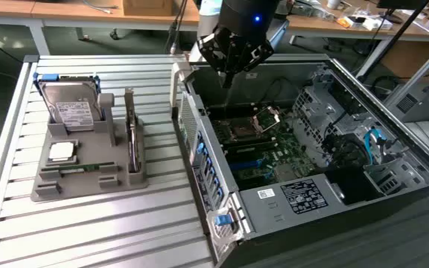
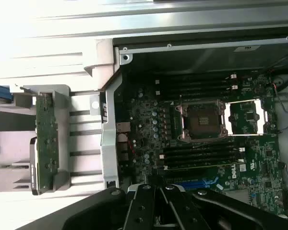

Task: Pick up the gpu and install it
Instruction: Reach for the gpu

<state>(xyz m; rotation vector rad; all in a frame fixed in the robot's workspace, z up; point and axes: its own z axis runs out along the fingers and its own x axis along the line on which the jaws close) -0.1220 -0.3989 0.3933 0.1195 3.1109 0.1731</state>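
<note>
The gpu [image 1: 132, 137] stands on edge in a slot of the grey holder [image 1: 87, 187], a thin dark card with a silver bracket strip at its far end. From the wrist view the gpu [image 2: 46, 139] appears as a narrow green board seen edge-on. My gripper [image 1: 228, 77] hangs over the far end of the open computer case [image 1: 311, 201], to the exterior view's right of the gpu and well apart from it. Its fingers are shut with nothing between them. The gripper [image 2: 156, 191] sits above the motherboard [image 2: 206, 158].
The holder also carries a silver hard drive [image 1: 71, 109], a square chip [image 1: 62, 151] and a green memory stick [image 1: 80, 167]. Inside the case, the processor socket [image 1: 244, 131] stands with its lid open. The slatted metal table [image 1: 87, 234] extends toward the front.
</note>
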